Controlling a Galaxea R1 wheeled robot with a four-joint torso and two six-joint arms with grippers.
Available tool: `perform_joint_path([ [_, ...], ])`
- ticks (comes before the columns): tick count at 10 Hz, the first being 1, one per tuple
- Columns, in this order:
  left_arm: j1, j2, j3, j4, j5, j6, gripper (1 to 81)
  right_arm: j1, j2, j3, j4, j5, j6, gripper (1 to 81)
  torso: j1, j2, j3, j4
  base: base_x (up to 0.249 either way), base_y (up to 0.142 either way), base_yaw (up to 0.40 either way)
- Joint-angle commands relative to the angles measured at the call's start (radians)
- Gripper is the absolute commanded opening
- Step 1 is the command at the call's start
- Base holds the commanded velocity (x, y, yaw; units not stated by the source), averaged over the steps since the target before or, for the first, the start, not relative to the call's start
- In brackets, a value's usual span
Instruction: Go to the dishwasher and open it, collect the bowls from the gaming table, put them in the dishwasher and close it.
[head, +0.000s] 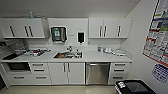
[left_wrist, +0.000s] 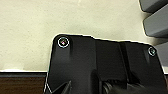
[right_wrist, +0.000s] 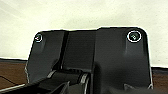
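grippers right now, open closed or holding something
Left gripper: cannot be told.
Right gripper: cannot be told.

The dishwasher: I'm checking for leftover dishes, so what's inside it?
Its inside cannot be seen: the dishwasher is shut, showing just its steel-grey front under the countertop.

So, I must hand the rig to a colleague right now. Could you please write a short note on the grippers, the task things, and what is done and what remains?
Grippers: the wrist views do not settle whether either one is open or shut; nothing is seen held.
Dishwasher: straight ahead under the counter, right of the sink, between the white double doors and a drawer stack. Its steel front is closed.
Bowls and gaming table: not spotted from here.
Done: the robot faces the kitchen unit.
Left: open the dishwasher, fetch the bowls, load them, close it.
Note: a black bin stands low on the right.
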Motion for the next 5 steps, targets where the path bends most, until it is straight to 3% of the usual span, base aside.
perform_joint_path([
  [1, -0.059, 0.0, -0.002, 0.003, 0.04, 0.009, 81.1, 0.067, 0.007, 0.004, 0.007, -0.045, 0.002, 81.1, 0.0, 0.0, 0.0, 0.0, 0.108, 0.064, 0.0],
  [5, -0.059, 0.0, -0.001, 0.005, 0.04, 0.009, 81.1, 0.07, 0.007, 0.005, 0.007, -0.045, 0.004, 81.1, 0.0, 0.0, 0.0, 0.0, 0.13, 0.065, 0.0],
])
